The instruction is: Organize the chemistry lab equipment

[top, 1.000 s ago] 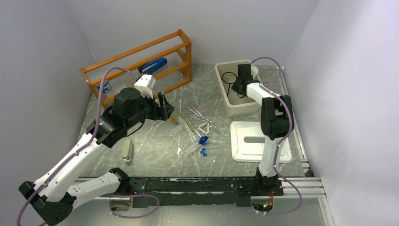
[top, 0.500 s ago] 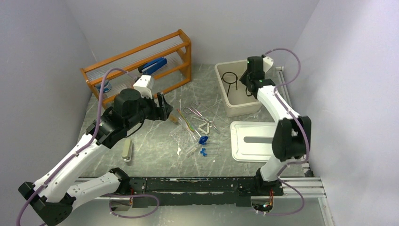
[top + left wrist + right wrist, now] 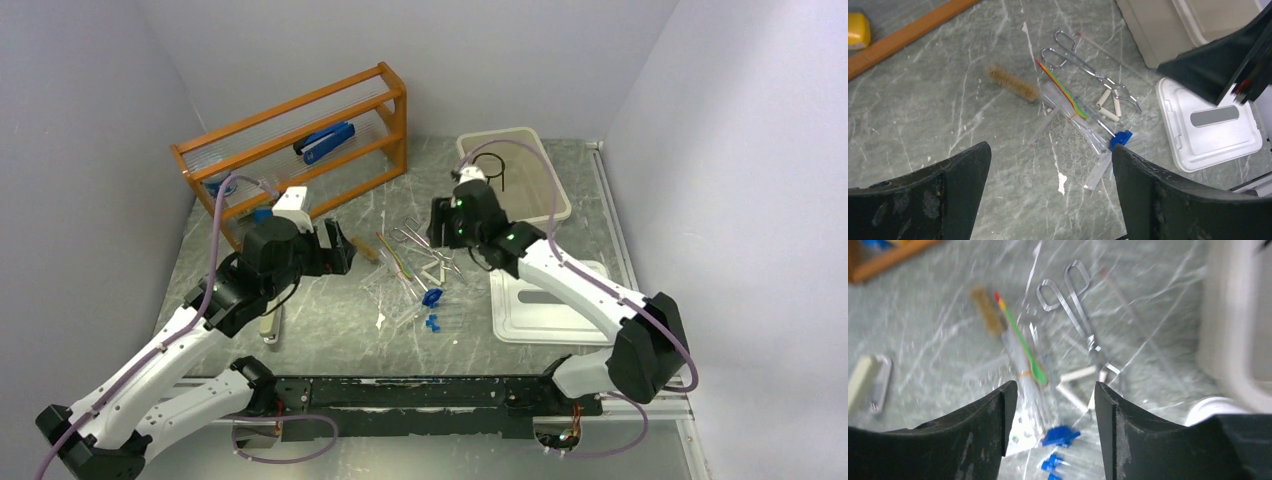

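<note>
We find the ring stand (image 3: 497, 172) binned (image 3: 535, 175); tweezers (image 3: 1083, 60), tubes (image 3: 1098, 142) and rods (image 3: 1098, 47) lie loose on the bench (image 3: 330, 320). Left claw (image 3: 1048, 195) and right claw (image 3: 1054, 390) stand open, empty.

A blue stapler (image 3: 324, 141) rests inside the orange wooden rack (image 3: 300, 105) at the far left of the grey marbled table (image 3: 330, 300). A beige oblong bar (image 3: 267, 328) lies at the near left. A beige bin (image 3: 500, 133) stands at the far right, with a white lid (image 3: 540, 315) lying flat on its near side.

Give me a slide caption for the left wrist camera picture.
Open left claw looks down on metal tweezers, a tan bristle brush and a white rectangular plastic lid.
</note>
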`<state>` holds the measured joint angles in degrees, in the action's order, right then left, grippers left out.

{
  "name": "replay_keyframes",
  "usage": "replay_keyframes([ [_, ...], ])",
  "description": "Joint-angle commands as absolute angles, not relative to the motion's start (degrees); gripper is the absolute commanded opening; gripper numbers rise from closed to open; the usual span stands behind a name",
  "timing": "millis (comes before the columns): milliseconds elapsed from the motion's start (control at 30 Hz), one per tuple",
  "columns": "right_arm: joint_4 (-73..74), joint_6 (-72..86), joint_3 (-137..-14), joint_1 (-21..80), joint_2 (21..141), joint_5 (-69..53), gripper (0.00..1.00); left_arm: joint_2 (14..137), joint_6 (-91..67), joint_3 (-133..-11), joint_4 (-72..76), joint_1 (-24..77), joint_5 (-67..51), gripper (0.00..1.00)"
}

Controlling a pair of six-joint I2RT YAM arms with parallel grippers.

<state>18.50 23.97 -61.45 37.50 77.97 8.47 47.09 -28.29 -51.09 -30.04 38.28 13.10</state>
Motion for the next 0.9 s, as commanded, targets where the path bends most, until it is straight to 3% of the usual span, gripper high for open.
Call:
replay_keyframes([
  [0,16.8,20.2,-58.2,42.5,81.0,3.4,0.59,45.4,-32.0,-46.7,-26.9,38.0,12.8,0.92],
  [233,14.5,19.2,-57.9,47.2,89.3,3.4,0.44,45.7,-35.7,-40.7,-23.7,38.0,9.3,0.83],
  [433,14.6,18.4,-59.5,48.0,95.4,5.7,0.41,46.2,-36.6,-38.5,-22.7,38.0,9.2,0.83],
  [633,15.2,17.0,-60.6,48.4,99.1,4.3,0.3,47.0,-36.2,-38.5,-22.6,38.0,9.5,0.83],
  [733,15.7,16.2,-61.0,48.6,100.2,3.7,0.29,47.3,-35.7,-38.6,-22.6,37.9,9.7,0.83],
  [867,16.8,15.8,-62.6,48.6,102.9,4.3,0.35,47.6,-35.2,-38.9,-22.7,37.9,10.1,0.83],
])
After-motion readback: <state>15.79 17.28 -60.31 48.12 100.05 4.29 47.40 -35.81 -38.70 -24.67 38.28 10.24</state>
